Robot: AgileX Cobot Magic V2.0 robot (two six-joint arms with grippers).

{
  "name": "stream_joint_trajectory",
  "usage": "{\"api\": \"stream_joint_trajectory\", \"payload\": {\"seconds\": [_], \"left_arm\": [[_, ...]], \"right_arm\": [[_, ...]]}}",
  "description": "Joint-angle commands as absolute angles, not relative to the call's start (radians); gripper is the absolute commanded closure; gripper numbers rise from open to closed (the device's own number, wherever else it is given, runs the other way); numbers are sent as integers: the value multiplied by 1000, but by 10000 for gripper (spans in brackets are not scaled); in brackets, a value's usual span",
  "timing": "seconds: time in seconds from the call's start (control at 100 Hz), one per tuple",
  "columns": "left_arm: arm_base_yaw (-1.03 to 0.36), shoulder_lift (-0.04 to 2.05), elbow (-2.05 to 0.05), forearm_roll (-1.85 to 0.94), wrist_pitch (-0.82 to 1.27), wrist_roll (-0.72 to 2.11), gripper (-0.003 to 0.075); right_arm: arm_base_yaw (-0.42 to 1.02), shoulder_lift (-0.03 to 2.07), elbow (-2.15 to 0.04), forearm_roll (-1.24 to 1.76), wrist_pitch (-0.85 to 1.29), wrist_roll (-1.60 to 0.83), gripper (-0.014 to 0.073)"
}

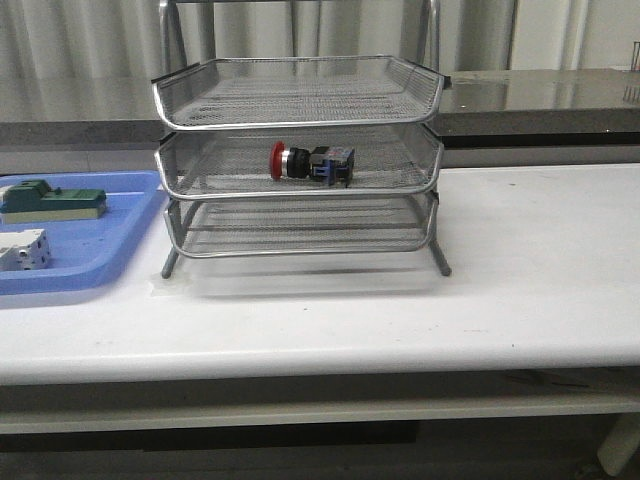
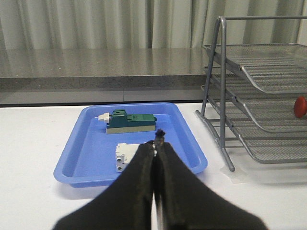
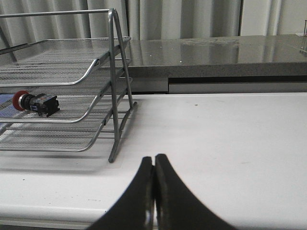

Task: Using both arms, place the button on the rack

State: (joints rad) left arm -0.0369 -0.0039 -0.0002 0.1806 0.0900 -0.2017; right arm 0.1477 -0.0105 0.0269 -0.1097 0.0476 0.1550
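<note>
We start with the white worktop (image 1: 540, 270), which carries the rack (image 1: 298, 160), a three-tier stack of wire-mesh trays on thin legs, and beside it on the robot's left a blue tray (image 1: 120, 250) holding a green block (image 1: 55, 200) and a white block (image 1: 22, 250). The button (image 1: 312, 163) lies on its side in the middle tier of the rack, red cap toward the robot's left and dark body toward the right, so we judge the placing done. We would expect the button to be light, rigid and not fragile; the rounded cap and silver collar look smooth and likely to slip, so the flat-sided dark body is where we would take hold, pinching across its parallel faces. The mesh floor may let it roll a little on the cap. The left gripper (image 2: 156, 158) is closed and empty, well back from the rack over the near edge of the blue tray; the right gripper (image 3: 154, 167) is likewise closed on nothing, above bare worktop and apart from the rack.
</note>
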Motion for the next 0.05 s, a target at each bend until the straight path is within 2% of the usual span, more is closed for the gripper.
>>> {"api": "stream_joint_trajectory", "payload": {"seconds": [0.0, 0.04], "left_arm": [[-35, -40, 47, 180, 12, -212, 741], [-35, -40, 47, 180, 12, -212, 741]], "right_arm": [[140, -29, 10, -109, -34, 151, 650], [140, -29, 10, -109, -34, 151, 650]]}}
